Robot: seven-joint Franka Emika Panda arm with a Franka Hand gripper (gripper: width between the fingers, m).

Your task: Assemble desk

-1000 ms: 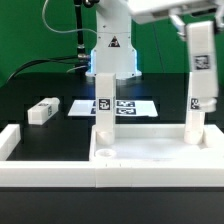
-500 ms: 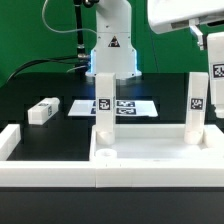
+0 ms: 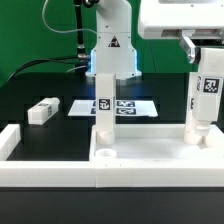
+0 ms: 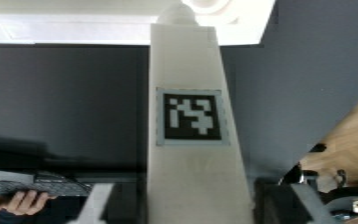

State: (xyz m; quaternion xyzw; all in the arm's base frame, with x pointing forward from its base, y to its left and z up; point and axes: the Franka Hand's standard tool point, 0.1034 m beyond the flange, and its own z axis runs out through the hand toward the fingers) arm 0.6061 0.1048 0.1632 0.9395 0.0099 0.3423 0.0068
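Your fingers (image 3: 190, 48) are clamped on the upper part of a white leg (image 3: 207, 95). It hangs upright over the corner of the panel (image 3: 150, 158) on the exterior view's right. Its lower end hangs a little above the rim there. It has not yet entered the corner hole.

Bring it straight down and hold it plumb, using the other leg (image 3: 103, 110), which stands in the corner on the exterior view's left, as your reference. If it needs turning to seat, twist gently with no sideways push, because the panel may slide on the table (image 3: 60, 130) or ride up against the low rail (image 3: 40, 172). Loosen your grip only once the leg stands by itself. A third leg (image 3: 42, 110) lies well apart on the table.
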